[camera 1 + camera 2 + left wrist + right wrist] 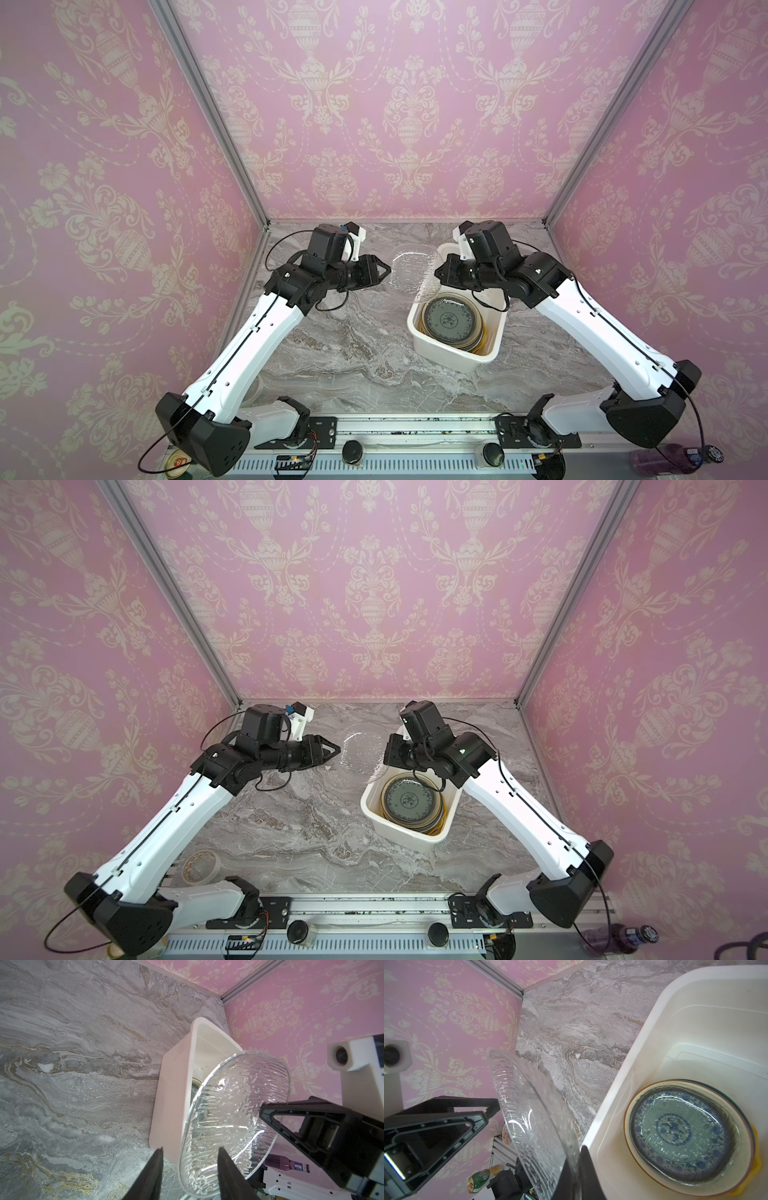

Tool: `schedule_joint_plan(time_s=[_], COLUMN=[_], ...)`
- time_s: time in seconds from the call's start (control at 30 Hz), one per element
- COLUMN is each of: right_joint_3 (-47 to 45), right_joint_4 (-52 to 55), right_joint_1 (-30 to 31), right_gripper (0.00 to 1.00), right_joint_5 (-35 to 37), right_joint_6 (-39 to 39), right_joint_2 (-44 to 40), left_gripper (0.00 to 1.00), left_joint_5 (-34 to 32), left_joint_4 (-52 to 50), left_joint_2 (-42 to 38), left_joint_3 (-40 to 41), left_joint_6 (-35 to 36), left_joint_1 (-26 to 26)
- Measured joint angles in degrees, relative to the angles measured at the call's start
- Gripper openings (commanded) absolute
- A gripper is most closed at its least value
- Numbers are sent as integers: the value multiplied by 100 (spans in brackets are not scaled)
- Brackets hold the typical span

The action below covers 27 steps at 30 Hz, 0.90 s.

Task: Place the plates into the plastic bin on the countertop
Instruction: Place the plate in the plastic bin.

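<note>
Pinching clear glass plate [529, 1109] rim (tilted, near plastic bin [620, 1084]): right end effector [576, 1153] | left end effector [190, 1149]: spread

- Three walls close me in, all hung with pink wallpaper [411, 104] printed in cream with urns, flowers and swags.
- At the back, a slanting aluminium post [206, 104] marks the left corner and a second post [619, 104] marks the right.
- The bench [353, 353] below me is grey and marble-patterned, with white veining and brownish streaks, and it runs up to the back wall.
- Along its near edge lies a metal rail [415, 428], with a slotted grey cable duct [395, 463] in front of it.
- A roll of tape [199, 866] lies flat at the near left of the bench.
- A purple bottle [617, 937] lies beyond the near right corner.
- A green drinks can [481, 1178] shows in the right wrist view.
- The light is bright and even, and the shadows on the bench are soft.
</note>
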<state>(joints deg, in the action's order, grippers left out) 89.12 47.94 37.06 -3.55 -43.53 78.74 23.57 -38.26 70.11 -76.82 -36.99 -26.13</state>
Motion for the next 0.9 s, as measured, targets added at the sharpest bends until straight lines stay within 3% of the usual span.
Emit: schedule_joint_plan(time_s=[0.17,0.33,0.53,0.77,0.9], right_joint_3=[-208,-433,-586,-728,-741], right_joint_4=[240,654,1427,1950,2011], right_joint_1=[-313,-629,-931,-1071,-1084], right_gripper=[0,0,0,0,0], right_joint_5=[90,212,496,660,658], right_joint_6=[0,28,109,153,181], right_joint_2=[-326,-767,-909,-662,-328], left_gripper=[76,80,83,89,90], left_joint_5=[-179,-304,-164,-149,-175], left_joint_4=[809,1478,1591,1032,767], left_joint_2=[-675,-1143,-1005,-647,-562], left_joint_3=[584,911,846,730,730], left_joint_6=[57,586,1982,4229,5132], left_joint_1=[0,0,-214,-1335,-1781])
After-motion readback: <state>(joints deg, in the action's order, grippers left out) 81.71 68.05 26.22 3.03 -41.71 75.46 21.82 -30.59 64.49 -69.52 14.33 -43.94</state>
